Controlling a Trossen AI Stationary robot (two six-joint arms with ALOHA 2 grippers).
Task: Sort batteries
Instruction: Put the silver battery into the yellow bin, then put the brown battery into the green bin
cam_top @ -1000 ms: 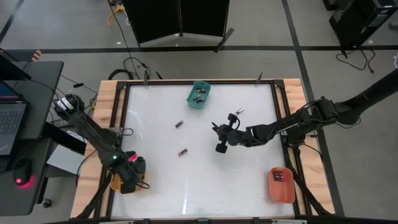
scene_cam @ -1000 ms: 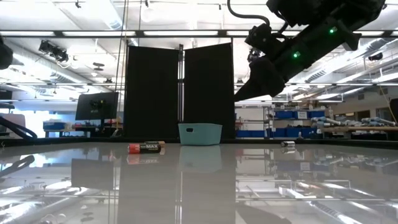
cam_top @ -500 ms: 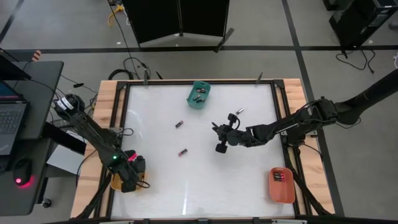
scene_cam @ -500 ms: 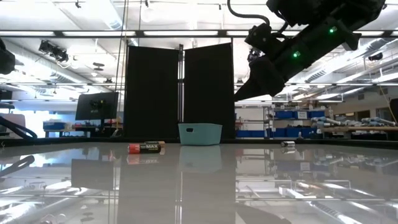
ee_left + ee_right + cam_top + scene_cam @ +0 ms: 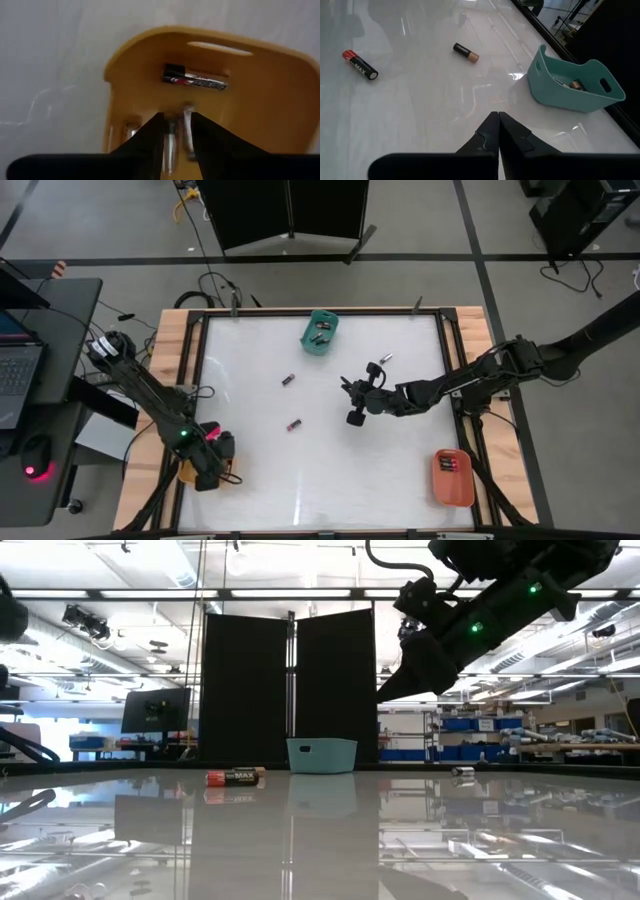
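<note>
Your left gripper (image 5: 176, 134): jaws spread over yellow tray (image 5: 280, 105), near-left desk corner. Right gripper (image 5: 498, 121): jaws pressed together, mid-desk.

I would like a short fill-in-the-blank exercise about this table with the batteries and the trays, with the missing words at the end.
1. The left gripper hovers over the ____ tray.
2. The fingers of the right gripper are ____.
3. The teal tray stands near the table's ____ edge, seen from above.
4. On the bare table, the battery with a red end lies ____ the teal tray.

Missing words: yellow; shut; far; outside
</note>
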